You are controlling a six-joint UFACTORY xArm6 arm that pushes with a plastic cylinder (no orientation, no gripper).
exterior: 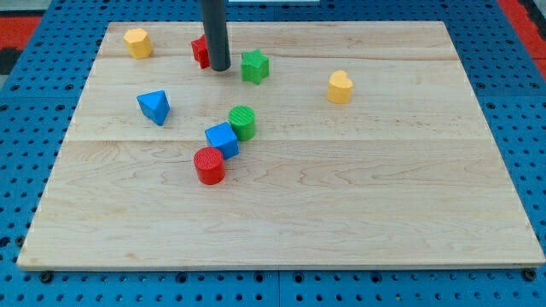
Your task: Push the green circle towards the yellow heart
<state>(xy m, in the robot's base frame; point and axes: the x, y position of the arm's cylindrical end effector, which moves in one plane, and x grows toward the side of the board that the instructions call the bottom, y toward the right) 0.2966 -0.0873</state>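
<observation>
The green circle (242, 122) stands near the board's middle, touching the blue cube (222, 139) at its lower left. The yellow heart (339, 87) sits up and to the right of it, well apart. My tip (220, 68) is near the view's top, just right of a red block (200, 51) that it partly hides, and left of the green star (254, 66). The tip is above the green circle, a short way off, not touching it.
A red cylinder (209, 165) touches the blue cube from below left. A blue triangle (154, 107) lies at the left. A yellow hexagon block (137, 43) sits at the top left. The wooden board (384, 196) lies on a blue pegboard.
</observation>
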